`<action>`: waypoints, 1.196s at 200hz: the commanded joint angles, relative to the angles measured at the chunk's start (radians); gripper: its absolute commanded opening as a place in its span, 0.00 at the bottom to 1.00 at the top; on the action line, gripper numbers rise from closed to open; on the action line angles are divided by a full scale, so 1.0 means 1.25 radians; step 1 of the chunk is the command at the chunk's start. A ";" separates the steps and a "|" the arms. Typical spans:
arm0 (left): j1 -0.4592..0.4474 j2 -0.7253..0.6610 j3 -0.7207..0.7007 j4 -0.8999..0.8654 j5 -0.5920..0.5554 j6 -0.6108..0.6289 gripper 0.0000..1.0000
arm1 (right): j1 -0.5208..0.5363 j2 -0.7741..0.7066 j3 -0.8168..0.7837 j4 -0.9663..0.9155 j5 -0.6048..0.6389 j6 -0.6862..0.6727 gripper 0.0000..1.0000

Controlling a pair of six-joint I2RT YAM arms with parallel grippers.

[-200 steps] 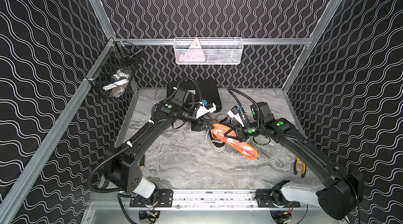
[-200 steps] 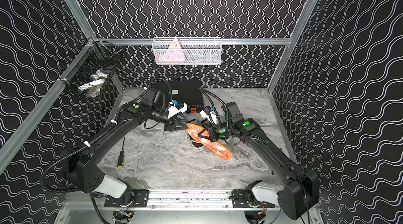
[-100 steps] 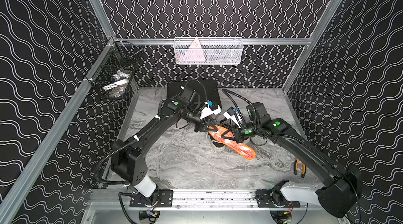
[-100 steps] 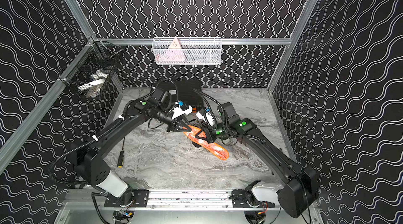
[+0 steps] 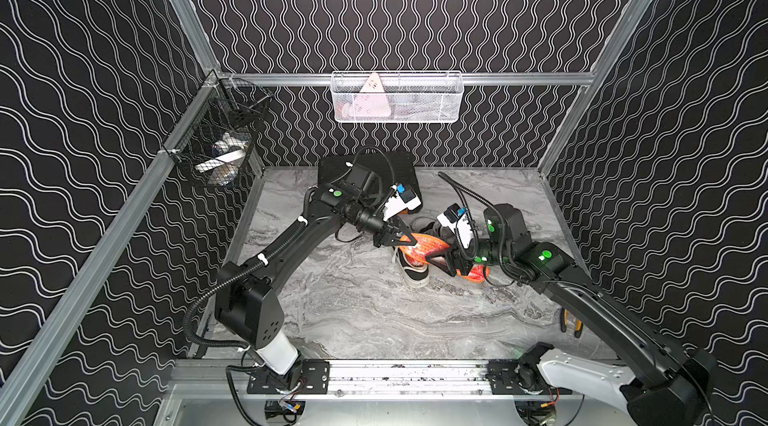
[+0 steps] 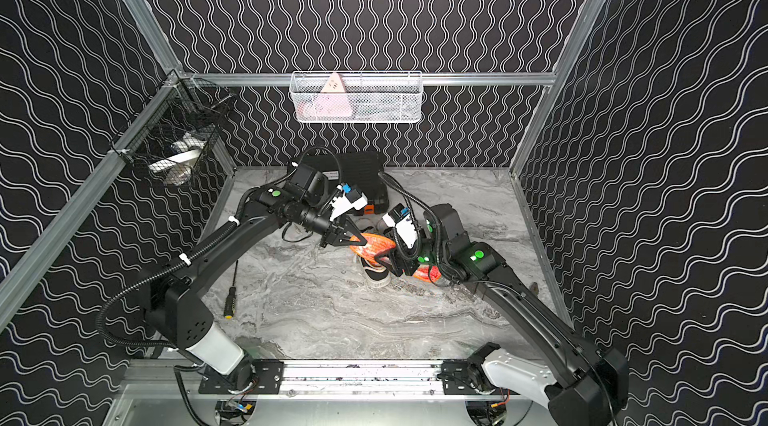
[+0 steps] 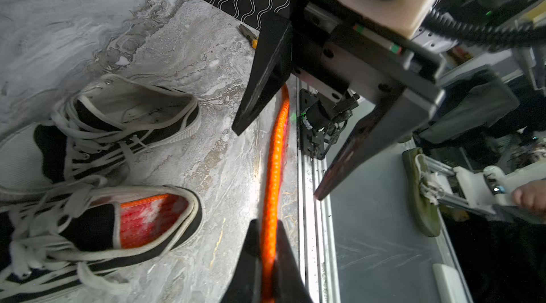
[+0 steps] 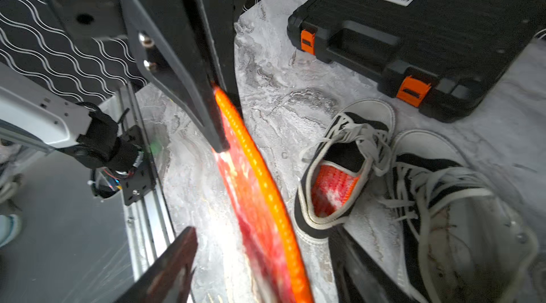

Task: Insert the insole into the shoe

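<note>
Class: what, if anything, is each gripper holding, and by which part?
Left gripper pinches the orange insole by one end, fingers shut on it. Right gripper is open around the insole, holding nothing.

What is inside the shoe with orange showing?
An orange-red insole lies in that shoe, seen through its heel opening. Its front end is hidden under the tongue and laces.

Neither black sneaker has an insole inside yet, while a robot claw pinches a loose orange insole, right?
Not quite. The right wrist view shows one black sneaker already has an orange insole inside; only the other sneaker is empty. The rest holds: the left gripper pinches a loose orange insole.
</note>
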 commanded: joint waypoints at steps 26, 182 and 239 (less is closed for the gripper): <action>-0.011 0.021 0.032 -0.059 0.011 -0.029 0.00 | 0.014 -0.009 -0.023 0.078 0.083 -0.128 0.79; 0.009 0.154 0.150 -0.081 -0.042 -0.310 0.00 | 0.284 0.059 -0.066 0.141 0.492 -0.227 0.72; 0.032 0.152 0.128 -0.062 0.002 -0.372 0.00 | 0.359 0.128 -0.150 0.366 0.693 -0.327 0.75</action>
